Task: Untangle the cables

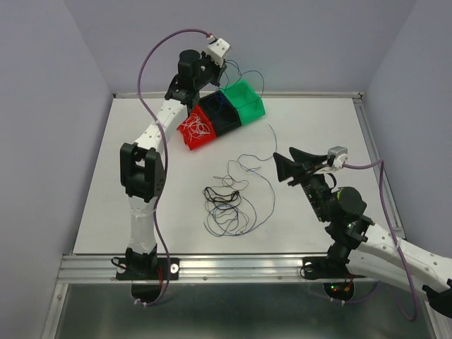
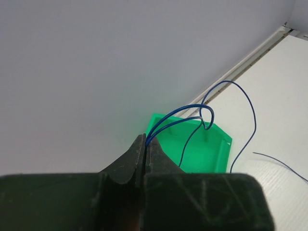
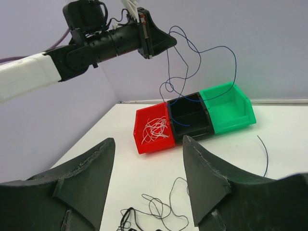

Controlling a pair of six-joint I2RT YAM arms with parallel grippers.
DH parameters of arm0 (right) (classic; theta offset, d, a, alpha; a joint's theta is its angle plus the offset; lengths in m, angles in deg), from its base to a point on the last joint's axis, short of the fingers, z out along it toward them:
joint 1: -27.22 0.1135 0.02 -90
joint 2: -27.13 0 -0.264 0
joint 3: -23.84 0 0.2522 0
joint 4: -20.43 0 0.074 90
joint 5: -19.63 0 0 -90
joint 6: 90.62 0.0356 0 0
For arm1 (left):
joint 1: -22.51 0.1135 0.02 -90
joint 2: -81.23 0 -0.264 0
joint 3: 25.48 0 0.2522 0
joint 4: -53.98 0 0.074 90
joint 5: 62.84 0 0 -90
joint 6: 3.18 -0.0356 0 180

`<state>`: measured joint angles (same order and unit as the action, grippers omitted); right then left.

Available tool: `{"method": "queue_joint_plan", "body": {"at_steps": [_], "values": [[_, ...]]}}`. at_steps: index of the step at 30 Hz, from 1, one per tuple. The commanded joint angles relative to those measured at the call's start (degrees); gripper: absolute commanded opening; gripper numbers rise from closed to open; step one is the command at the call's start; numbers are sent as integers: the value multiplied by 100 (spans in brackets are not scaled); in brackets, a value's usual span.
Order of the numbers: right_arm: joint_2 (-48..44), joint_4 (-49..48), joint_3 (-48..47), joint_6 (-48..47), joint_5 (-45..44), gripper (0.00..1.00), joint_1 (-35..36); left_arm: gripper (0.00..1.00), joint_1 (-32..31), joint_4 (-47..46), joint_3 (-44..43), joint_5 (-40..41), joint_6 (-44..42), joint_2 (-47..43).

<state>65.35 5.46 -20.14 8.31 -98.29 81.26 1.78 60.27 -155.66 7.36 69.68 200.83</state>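
My left gripper (image 1: pixel 224 69) is raised above the bins, shut on a dark blue cable (image 2: pixel 192 108) pinched at its tips (image 2: pixel 145 139). The cable loops down from it (image 3: pixel 192 53) toward the black bin (image 3: pixel 192 122) and the green bin (image 2: pixel 202 154). A tangle of thin black and dark cables (image 1: pixel 226 201) lies mid-table, also in the right wrist view (image 3: pixel 154 211). White cables (image 3: pixel 155 130) sit in the red bin (image 1: pixel 185 132). My right gripper (image 1: pixel 293 166) stands open right of the tangle, its jaws (image 3: pixel 148 139) wide apart with nothing between them.
Red, black (image 1: pixel 222 121) and green (image 1: pixel 247 106) bins stand in a row at the back of the table. A loose dark blue cable (image 1: pixel 272 141) lies right of them. The table has a raised metal rim (image 1: pixel 367 134), with purple walls close around it.
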Motion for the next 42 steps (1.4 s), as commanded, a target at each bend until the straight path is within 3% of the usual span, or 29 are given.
{"method": "queue_joint_plan", "body": {"at_steps": [1,4,8,21,24,35,42], "values": [[-34,-221,69,47,138,64,10,0,384,-1081,-293,-419,246,90],[36,-212,77,74,225,64,10,0,631,-1545,-154,-1156,563,240],[151,-212,42,83,279,64,10,0,921,-1750,-117,-1405,625,687],[230,-212,42,48,261,64,10,0,1098,-1030,155,-1835,-596,970],[221,-212,42,39,252,64,10,0,1098,-380,85,-1941,-1228,943],[274,-212,42,83,296,64,10,0,535,1149,-477,88,-2415,1566],[230,-212,69,92,235,64,1,0,237,2082,-1427,467,-2556,2200]]}}
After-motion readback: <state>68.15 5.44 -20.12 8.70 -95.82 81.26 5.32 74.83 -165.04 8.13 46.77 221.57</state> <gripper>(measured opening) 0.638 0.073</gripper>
